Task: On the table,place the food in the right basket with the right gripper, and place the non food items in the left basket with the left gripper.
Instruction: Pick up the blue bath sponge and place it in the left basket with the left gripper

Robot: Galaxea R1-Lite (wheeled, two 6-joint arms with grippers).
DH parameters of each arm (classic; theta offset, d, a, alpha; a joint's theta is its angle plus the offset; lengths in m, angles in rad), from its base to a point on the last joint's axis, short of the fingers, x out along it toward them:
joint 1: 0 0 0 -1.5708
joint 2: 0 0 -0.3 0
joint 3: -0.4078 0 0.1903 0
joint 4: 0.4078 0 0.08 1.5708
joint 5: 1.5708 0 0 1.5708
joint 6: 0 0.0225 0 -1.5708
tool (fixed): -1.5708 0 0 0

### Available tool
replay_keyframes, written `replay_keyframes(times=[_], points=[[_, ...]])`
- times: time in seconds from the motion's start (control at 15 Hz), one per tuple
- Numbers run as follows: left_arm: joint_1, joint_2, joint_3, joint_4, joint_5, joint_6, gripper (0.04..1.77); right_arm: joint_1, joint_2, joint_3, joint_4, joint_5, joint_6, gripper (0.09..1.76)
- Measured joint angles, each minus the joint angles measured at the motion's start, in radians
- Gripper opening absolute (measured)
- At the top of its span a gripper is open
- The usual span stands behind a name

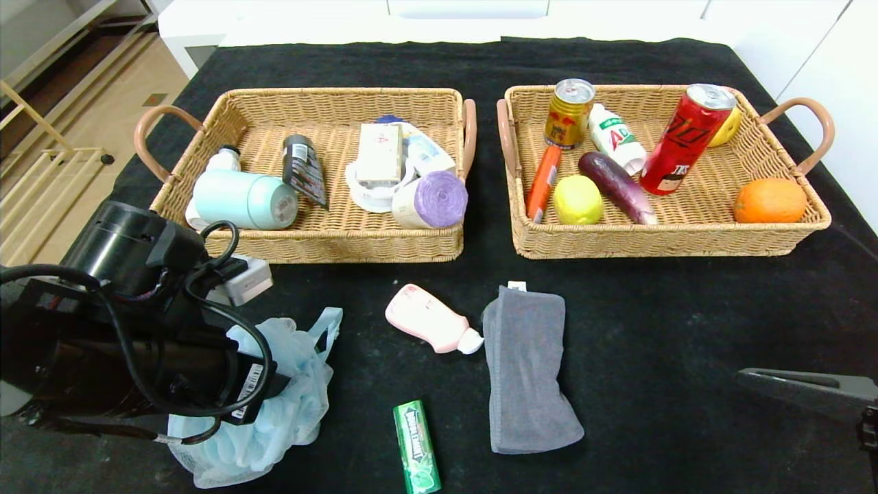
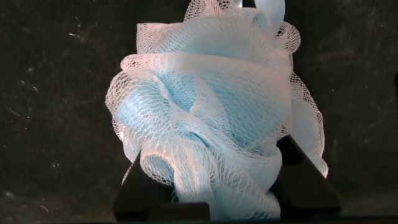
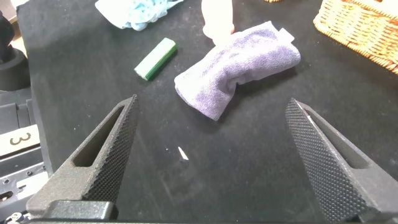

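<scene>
A light-blue mesh bath pouf [image 2: 211,118] is showing white netted edges against the black, pale-specked table [image 1: 658,329]. The grey towel [image 1: 527,370], pink bottle [image 1: 429,319] with white cap and green chewing-gum pack [image 1: 416,447] are lying before tan woven baskets [image 1: 329,240].

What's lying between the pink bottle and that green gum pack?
Nothing: in the head view, only bare black cloth separates the pink bottle from the gum pack.
</scene>
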Motion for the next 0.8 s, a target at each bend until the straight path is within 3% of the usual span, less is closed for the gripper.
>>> replay_keyframes(times=[0.4,0.8], points=[[-0.008,-0.124,-0.020,0.005,0.002,-0.002,0.61,0.000,0.002,0.000,0.003,0.000,0.000,1.71],[0.008,-0.217,-0.128,-0.011,-0.001,-0.027,0.52,0.000,0.004,0.002,0.002,0.000,0.001,1.71]])
